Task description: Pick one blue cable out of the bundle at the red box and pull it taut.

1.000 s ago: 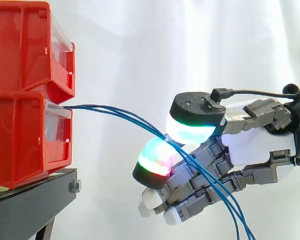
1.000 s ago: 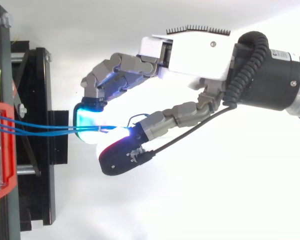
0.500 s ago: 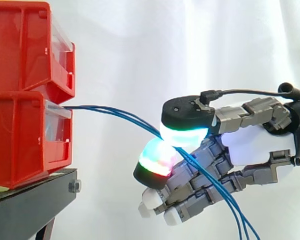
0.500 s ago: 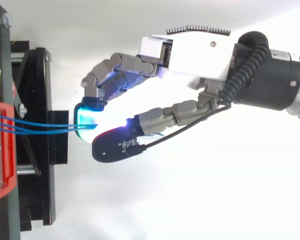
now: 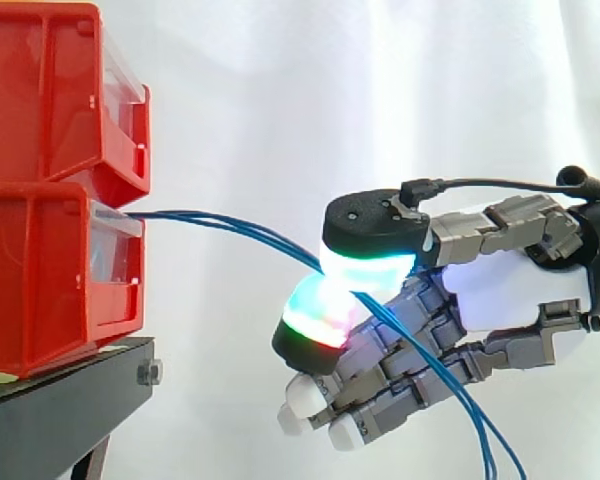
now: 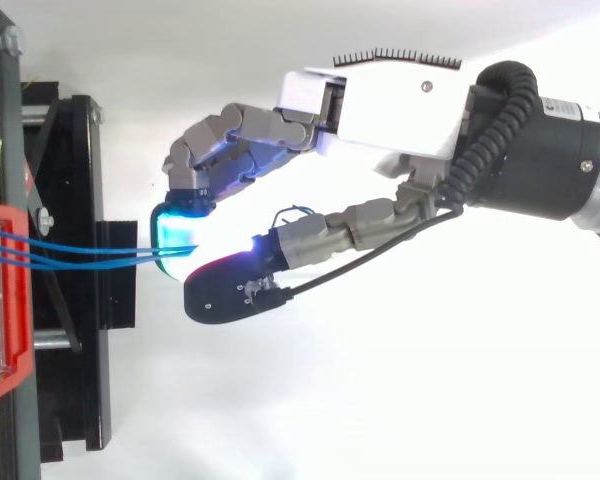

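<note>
The thumb pad has been closing down over the last second and is now pressing onto a finger pad, so the hand is pinching the blue cables right where they are entering it. The grip looks made, so pulling back comes next. I'm counting three cables, sagging, and two red bins stacked out ahead of the hand. I can't tell how many strands are caught.
</note>
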`<state>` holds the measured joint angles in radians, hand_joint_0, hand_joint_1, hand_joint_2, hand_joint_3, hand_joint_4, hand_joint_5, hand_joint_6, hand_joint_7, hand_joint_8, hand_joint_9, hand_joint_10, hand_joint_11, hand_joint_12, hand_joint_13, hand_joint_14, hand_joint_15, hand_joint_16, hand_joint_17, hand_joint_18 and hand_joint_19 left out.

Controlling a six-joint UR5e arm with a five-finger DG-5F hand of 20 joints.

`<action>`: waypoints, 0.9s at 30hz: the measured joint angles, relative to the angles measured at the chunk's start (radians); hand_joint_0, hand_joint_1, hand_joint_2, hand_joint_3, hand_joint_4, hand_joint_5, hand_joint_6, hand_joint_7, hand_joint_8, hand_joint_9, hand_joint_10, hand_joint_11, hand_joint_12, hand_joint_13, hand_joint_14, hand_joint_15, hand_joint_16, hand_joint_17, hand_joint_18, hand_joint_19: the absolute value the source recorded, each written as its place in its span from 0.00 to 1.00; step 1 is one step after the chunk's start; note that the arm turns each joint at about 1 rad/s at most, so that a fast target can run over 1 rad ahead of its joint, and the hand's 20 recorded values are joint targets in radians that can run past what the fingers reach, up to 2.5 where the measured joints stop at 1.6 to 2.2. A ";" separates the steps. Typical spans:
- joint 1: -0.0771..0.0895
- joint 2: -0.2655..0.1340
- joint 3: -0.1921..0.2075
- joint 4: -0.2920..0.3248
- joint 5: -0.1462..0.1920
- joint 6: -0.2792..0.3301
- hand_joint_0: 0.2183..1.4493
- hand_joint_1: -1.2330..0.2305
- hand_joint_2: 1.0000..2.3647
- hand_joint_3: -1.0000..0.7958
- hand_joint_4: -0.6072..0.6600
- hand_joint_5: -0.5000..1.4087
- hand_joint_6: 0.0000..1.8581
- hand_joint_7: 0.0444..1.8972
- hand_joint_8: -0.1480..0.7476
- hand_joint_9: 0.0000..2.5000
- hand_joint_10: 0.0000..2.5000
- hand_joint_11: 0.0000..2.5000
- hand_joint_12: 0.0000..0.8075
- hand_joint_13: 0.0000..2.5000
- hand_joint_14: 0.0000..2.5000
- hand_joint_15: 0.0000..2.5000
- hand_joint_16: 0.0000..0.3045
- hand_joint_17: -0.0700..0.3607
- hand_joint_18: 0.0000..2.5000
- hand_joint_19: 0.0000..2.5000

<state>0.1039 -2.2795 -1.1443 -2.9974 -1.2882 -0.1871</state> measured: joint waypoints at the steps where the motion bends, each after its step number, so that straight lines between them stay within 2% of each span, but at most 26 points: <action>1: 0.000 0.000 0.000 0.000 0.000 0.000 0.28 0.37 0.01 0.48 0.51 0.22 0.43 0.57 0.50 0.35 0.00 0.11 0.45 0.17 0.00 0.04 0.19 0.46 0.16 0.08; 9: 0.000 0.000 0.000 0.000 -0.002 0.000 0.29 0.44 0.00 0.49 0.51 0.23 0.42 0.53 0.50 0.36 0.00 0.09 0.48 0.16 0.00 0.04 0.20 0.48 0.15 0.07; 12: 0.000 0.000 0.000 0.000 -0.002 0.000 0.29 0.45 0.00 0.50 0.53 0.24 0.40 0.55 0.51 0.36 0.00 0.09 0.48 0.16 0.00 0.04 0.20 0.48 0.15 0.07; 17: 0.000 0.000 0.000 0.000 -0.003 0.000 0.29 0.41 0.00 0.51 0.53 0.24 0.39 0.57 0.51 0.35 0.00 0.10 0.48 0.16 0.00 0.04 0.20 0.48 0.15 0.07; 27: 0.000 0.000 0.000 0.000 -0.003 0.000 0.29 0.34 0.01 0.54 0.57 0.21 0.44 0.51 0.54 0.34 0.00 0.13 0.49 0.16 0.00 0.04 0.20 0.48 0.16 0.06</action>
<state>0.1043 -2.2795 -1.1443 -2.9974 -1.2910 -0.1872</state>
